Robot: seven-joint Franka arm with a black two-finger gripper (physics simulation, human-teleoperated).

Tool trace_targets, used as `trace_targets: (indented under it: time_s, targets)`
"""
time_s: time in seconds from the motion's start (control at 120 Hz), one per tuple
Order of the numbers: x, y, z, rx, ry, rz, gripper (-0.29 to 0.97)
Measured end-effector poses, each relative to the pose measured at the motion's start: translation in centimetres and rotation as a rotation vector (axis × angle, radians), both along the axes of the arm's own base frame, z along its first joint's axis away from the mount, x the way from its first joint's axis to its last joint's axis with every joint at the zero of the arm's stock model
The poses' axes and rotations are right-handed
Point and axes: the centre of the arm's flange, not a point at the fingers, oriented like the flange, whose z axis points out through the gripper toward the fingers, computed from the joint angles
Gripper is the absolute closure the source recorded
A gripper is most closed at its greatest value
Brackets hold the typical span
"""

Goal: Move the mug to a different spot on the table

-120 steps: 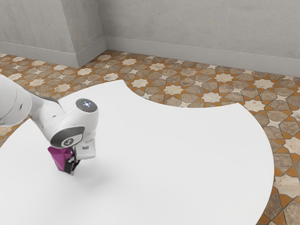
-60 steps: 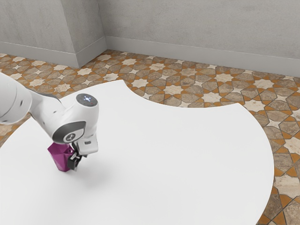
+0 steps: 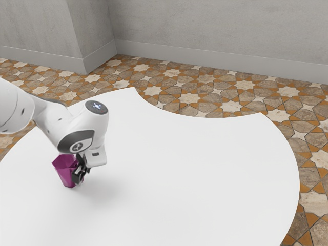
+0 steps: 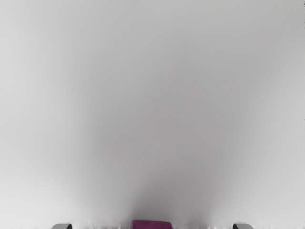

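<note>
Mug (image 3: 62,170), magenta and faceted, sits on the white bench (image 3: 195,169), toward its 8 o'clock side in the exterior view. Your claw (image 3: 78,175) hangs at the mug's 3 o'clock, spread wide and gripping nothing. In the wrist view a sliver of mug lies between the fingertips (image 4: 62,225), touching neither. Expect it to be stiff, light and slick-walled. Pinch across the wall at the rim, squarely, so it doesn't tip.
</note>
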Motion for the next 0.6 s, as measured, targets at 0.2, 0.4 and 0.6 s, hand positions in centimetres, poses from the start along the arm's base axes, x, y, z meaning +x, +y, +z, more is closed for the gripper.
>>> trace_targets:
  time_s: [0.2, 0.4, 0.6]
  targets:
    - [-0.16, 0.17, 0.00, 0.009, 0.014, 0.018, 0.32]
    - [-0.27, 0.23, -0.05, 0.014, 0.020, 0.030, 0.45]
    - [-0.31, 0.30, -0.06, 0.016, 0.020, 0.038, 0.56]
